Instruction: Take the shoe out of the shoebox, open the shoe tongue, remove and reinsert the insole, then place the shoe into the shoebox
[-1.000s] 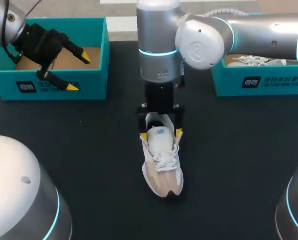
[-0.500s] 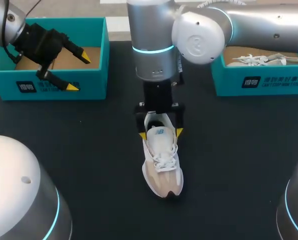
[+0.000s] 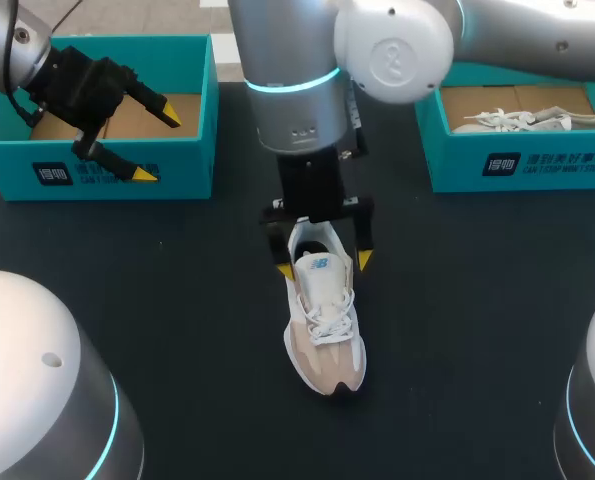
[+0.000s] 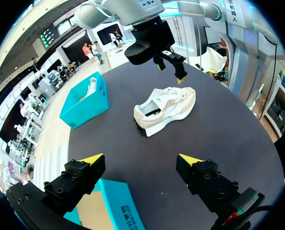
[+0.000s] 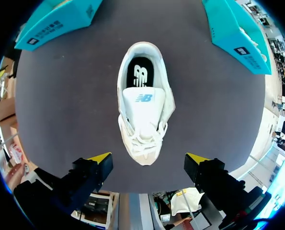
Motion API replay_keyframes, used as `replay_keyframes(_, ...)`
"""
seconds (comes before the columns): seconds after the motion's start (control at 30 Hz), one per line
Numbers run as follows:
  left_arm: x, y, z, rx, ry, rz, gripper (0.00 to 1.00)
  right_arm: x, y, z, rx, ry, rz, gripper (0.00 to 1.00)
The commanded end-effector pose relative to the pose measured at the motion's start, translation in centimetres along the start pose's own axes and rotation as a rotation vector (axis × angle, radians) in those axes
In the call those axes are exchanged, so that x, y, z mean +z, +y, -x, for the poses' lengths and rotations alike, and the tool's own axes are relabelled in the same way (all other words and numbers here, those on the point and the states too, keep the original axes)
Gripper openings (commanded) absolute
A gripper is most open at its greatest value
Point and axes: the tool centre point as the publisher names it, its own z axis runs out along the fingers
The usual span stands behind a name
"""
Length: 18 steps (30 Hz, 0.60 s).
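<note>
A beige and white shoe (image 3: 323,325) lies on the black table, toe toward the front edge, its black insole (image 5: 140,74) showing behind the white tongue (image 5: 143,103). My right gripper (image 3: 324,265) hangs open above the shoe's heel opening, one yellow tip on either side and touching nothing. In the right wrist view the shoe (image 5: 143,115) lies ahead of the open gripper (image 5: 149,158). My left gripper (image 3: 157,145) stands open and empty over the left teal shoebox (image 3: 97,170). From the left wrist view the shoe (image 4: 166,108) is seen well ahead of that gripper (image 4: 142,160).
A second teal shoebox (image 3: 517,165) at the back right holds another white shoe (image 3: 512,122). Black tabletop (image 3: 177,280) surrounds the shoe on all sides. The left shoebox shows only a brown cardboard floor (image 3: 127,120).
My right arm has lifted and drifted slightly left, raising its open gripper off the shoe's heel collar. The shoe and the left arm have stayed put.
</note>
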Motion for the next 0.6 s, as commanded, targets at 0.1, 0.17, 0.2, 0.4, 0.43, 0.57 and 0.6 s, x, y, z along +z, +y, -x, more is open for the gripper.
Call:
replay_keyframes(0.1,0.0,-0.1,-0.1,0.000,0.000,0.004,1.00,-2.5,-2.3,-0.1,0.011,0.005,0.059,1.00)
replay_keyframes(0.17,0.0,-0.1,-0.1,0.000,0.000,0.004,1.00,-2.8,-2.7,-0.1,0.031,0.002,0.075,1.00)
replay_keyframes(0.2,0.0,-0.1,-0.1,0.000,0.000,0.004,1.00,-2.8,-2.9,-0.1,0.034,-0.001,0.079,1.00)
replay_keyframes(0.4,0.0,-0.1,-0.1,0.000,0.000,0.004,1.00,-1.9,-2.8,-0.1,0.062,0.009,0.102,0.64)
replay_keyframes(0.43,0.0,-0.1,-0.1,0.000,0.000,0.004,1.00,-1.7,-2.7,-0.2,0.056,0.008,0.103,0.64)
replay_keyframes(0.57,0.0,-0.1,-0.1,0.000,0.000,0.004,1.00,-1.3,-2.6,-0.2,0.056,0.008,0.106,0.50)
replay_keyframes(0.6,0.0,-0.1,-0.1,0.000,0.000,0.004,1.00,-1.2,-2.6,-0.2,0.055,0.007,0.105,0.49)
